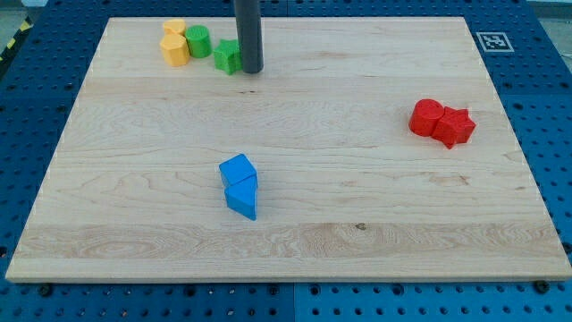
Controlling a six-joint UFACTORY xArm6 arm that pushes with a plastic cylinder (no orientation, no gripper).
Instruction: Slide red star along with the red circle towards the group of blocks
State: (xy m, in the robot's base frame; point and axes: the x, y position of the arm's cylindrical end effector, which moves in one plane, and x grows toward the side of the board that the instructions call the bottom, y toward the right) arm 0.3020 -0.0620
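Observation:
The red circle point(426, 117) and the red star point(455, 127) lie touching each other at the view's right, the circle on the left. My tip point(251, 70) stands at the view's top, touching or just right of the green star point(227, 56), far left of the red blocks. A group sits at the top left: the green star, a green circle point(197, 41), a yellow heart point(173, 29) and a yellow hexagon point(175, 50).
A blue cube point(238, 170) and a blue triangle point(242, 198) lie touching near the middle of the wooden board point(357, 215). A tag marker point(492, 41) sits off the board's top right corner.

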